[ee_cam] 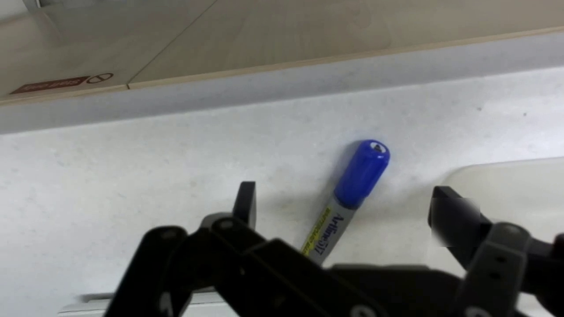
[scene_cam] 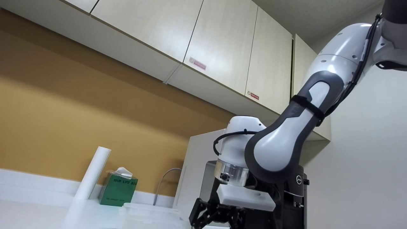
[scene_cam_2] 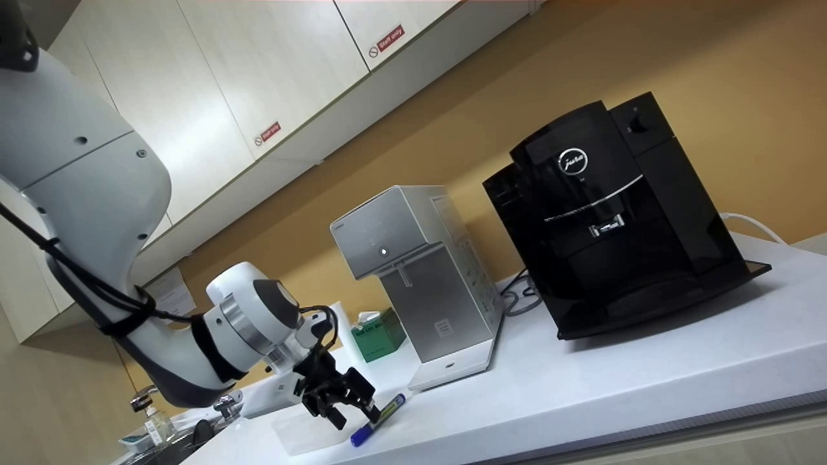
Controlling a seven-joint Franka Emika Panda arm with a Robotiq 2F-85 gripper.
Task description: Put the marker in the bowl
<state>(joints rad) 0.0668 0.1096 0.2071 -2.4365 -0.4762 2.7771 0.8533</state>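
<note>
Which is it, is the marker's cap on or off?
On: in the wrist view the blue cap sits over one end of the marker, meeting its grey barrel, and no writing tip shows.

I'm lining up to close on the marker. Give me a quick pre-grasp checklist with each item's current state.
1. End effector open: ok, fingers apart.
2. Marker between the fingers: ok, as seen in the wrist view.
3. Marker square to the fingers: not ok, it lies at a slant; a small wrist turn would probably help.
4. Fingers low enough: cannot tell, their height over the counter is unclear.
5. Marker clear of the water dispenser: cannot tell, its end shows close to the base in an exterior view.
6. Pale container is the bowl: cannot tell, no view shows it whole.
</note>
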